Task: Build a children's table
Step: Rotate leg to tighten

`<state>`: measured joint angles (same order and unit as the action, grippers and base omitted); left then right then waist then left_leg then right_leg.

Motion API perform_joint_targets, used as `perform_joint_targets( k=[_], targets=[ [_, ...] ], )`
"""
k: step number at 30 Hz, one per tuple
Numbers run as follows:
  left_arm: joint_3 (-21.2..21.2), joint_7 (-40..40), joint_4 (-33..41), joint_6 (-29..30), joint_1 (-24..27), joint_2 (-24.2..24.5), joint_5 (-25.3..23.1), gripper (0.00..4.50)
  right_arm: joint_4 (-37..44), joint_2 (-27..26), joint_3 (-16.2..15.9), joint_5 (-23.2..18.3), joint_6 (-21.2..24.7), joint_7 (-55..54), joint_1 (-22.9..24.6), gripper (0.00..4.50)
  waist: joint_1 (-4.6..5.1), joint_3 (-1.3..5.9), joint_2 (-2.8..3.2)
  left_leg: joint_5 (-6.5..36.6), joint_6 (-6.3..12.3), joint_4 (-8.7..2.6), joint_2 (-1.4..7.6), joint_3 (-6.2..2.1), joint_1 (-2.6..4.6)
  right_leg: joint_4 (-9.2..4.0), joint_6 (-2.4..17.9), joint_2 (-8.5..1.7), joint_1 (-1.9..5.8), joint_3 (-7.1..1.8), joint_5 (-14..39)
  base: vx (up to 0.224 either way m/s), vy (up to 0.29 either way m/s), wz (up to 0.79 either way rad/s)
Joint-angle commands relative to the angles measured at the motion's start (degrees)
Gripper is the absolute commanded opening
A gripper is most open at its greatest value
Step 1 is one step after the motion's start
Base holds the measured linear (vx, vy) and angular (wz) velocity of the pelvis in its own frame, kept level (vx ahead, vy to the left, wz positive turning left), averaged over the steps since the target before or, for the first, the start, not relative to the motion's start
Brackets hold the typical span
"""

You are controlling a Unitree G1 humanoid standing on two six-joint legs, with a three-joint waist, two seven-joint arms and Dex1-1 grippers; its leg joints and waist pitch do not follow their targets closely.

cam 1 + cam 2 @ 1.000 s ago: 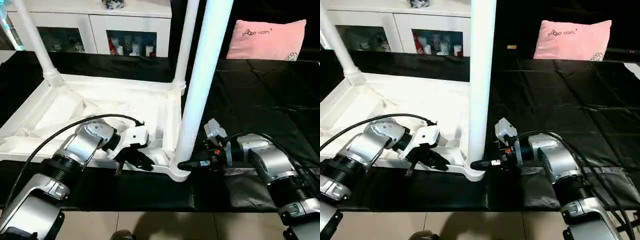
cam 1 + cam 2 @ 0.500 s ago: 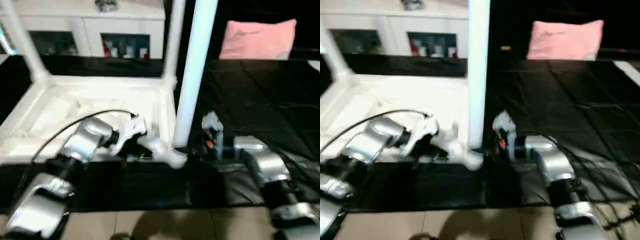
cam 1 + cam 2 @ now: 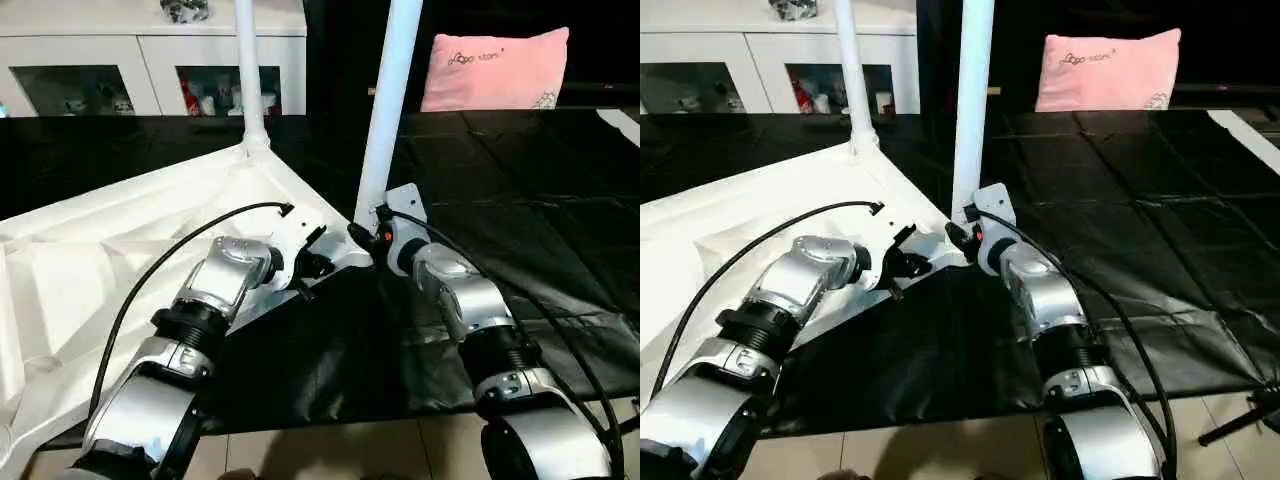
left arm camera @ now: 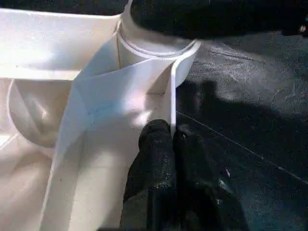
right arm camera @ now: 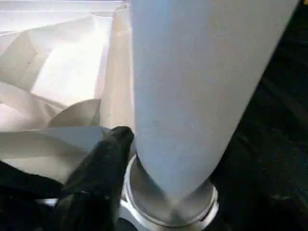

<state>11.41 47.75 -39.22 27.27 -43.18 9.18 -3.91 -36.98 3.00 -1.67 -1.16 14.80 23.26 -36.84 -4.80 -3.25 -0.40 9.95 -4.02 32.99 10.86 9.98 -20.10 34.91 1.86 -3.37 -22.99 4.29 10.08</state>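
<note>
Tabletop (image 3: 120, 250) lies upside down, its near-corner leg (image 3: 388, 110) standing upright, long axis vertical. Left tool (image 4: 171, 144) pinches the rim beside that socket. Right tool (image 3: 365, 238), nearer the leg, flanks its base; whether it grips, I cannot tell.

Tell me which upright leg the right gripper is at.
The nearer leg, in the tabletop corner socket beside the right gripper; the other leg stands farther back.
</note>
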Motion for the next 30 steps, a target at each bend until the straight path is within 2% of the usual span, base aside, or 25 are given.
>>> perform_joint_targets(
  k=[1,4,8,10,11,13,17,20,23,25,30],
  targets=[
    [2.26,3.10,2.23,-2.54,-1.21,-0.91,1.16,0.00,-0.77,-2.45,-4.85,-1.03,0.21,5.06,1.78,2.99,-0.24,3.75,0.06,11.43,1.81,-3.39,1.88,-0.75,0.08,-5.33,8.77,-4.93,3.10,-3.00,16.93,0.000,0.000,0.00],
    [3.11,5.50,2.51,-3.43,-0.43,0.69,0.70,0.00,0.78,-0.56,-3.94,-1.82,-0.28,7.18,2.89,3.20,-0.21,3.69,0.24,12.22,1.68,-3.47,1.95,-0.77,0.16,-5.29,9.02,-4.95,3.12,-3.08,16.93,0.000,0.000,0.00],
    [4.80,11.14,2.92,-5.50,0.79,4.51,-0.01,0.00,4.78,4.72,-3.30,-2.97,-1.51,14.30,5.05,3.63,-0.47,3.73,0.08,11.97,2.02,-3.50,2.09,-0.78,0.03,-5.04,9.07,-4.91,3.38,-3.15,15.24,0.000,0.000,0.00],
    [5.26,13.38,3.02,-6.06,1.04,6.03,0.03,0.00,6.30,6.84,-3.27,-4.01,-2.28,18.47,5.72,3.83,-0.46,3.69,0.11,12.05,2.17,-3.44,2.11,-0.71,0.07,-5.06,9.63,-4.99,3.27,-3.14,15.60,0.000,0.000,0.00],
    [5.93,15.93,3.33,-6.66,1.36,7.57,0.09,0.00,7.75,8.93,-3.51,-5.08,-3.29,22.90,6.37,3.83,-0.53,3.65,0.27,12.25,2.14,-3.46,2.09,-0.78,0.07,-5.13,9.56,-5.01,3.26,-3.09,16.12,0.000,0.000,0.00],
    [7.04,19.70,3.57,-8.90,1.77,9.78,0.05,0.00,9.62,11.99,-4.14,-6.34,-4.25,29.30,7.19,4.07,-0.86,3.70,0.18,12.34,2.87,-3.40,2.19,-0.77,-0.01,-5.13,9.16,-4.97,3.42,-3.14,16.01,0.000,0.000,0.00],
    [8.64,25.59,3.93,-12.93,2.15,12.62,0.27,0.00,11.50,16.37,-5.90,-7.22,-4.59,37.53,7.94,4.38,-0.93,3.71,0.15,11.89,2.94,-3.32,2.22,-0.62,-0.02,-4.92,9.97,-4.82,3.33,-3.02,15.05,0.000,0.000,0.00],
    [9.52,28.92,4.63,-14.52,2.41,13.93,0.46,0.00,11.78,18.08,-6.46,-7.77,-4.34,41.08,7.90,4.45,-1.31,3.70,0.09,11.97,2.90,-3.29,2.38,-0.64,0.04,-4.95,10.03,-5.00,3.31,-2.99,16.65,0.000,0.000,0.00],
    [11.63,36.63,7.12,-16.76,3.03,16.64,1.64,0.00,11.41,20.96,-7.58,-8.80,-4.56,47.71,7.26,4.45,-1.77,3.75,-0.11,11.50,3.10,-3.24,2.51,-0.56,0.10,-4.79,10.39,-4.98,3.21,-3.03,15.95,0.000,0.000,0.00],
    [12.39,39.32,7.94,-17.68,3.22,17.41,2.05,0.00,11.32,21.99,-8.49,-8.97,-4.12,50.67,6.85,4.45,-2.04,3.72,0.05,11.07,3.13,-3.23,2.56,-0.49,0.12,-4.68,10.73,-4.92,3.05,-3.04,15.34,0.000,0.000,0.00],
    [13.89,42.43,8.74,-19.23,3.30,17.92,1.81,0.00,11.98,22.15,-10.30,-10.22,-3.95,55.84,6.65,4.45,-2.84,3.69,0.06,12.13,2.75,-3.27,2.67,-0.53,0.27,-4.89,9.96,-5.03,2.91,-3.00,18.18,0.000,0.000,0.00]
  ],
)
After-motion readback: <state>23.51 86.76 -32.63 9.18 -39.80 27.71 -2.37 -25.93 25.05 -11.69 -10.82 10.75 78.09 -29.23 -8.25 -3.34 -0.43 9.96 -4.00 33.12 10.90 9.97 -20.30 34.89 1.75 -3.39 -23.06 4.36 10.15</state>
